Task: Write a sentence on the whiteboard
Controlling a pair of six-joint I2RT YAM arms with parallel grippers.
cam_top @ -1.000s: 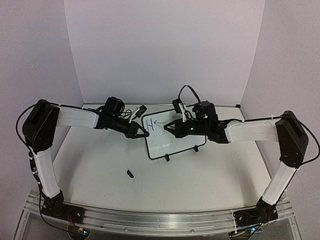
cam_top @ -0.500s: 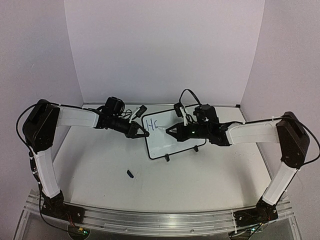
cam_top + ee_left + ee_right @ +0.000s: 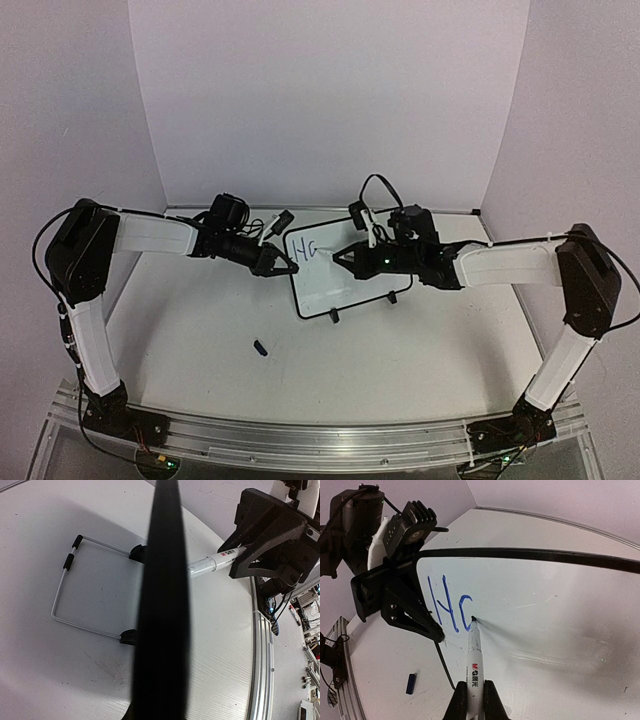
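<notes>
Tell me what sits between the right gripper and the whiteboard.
A marker: the right gripper holds its barrel, its tip meets the whiteboard at the blue letters. Right wrist view shows it.

Left tool and right tool, both clamped closed, face each other.

White tabletop, faintly scuffed, evenly lit. Pale lilac back wall; left panel and right panel angle inward. Aluminium rail along near edge.
</notes>
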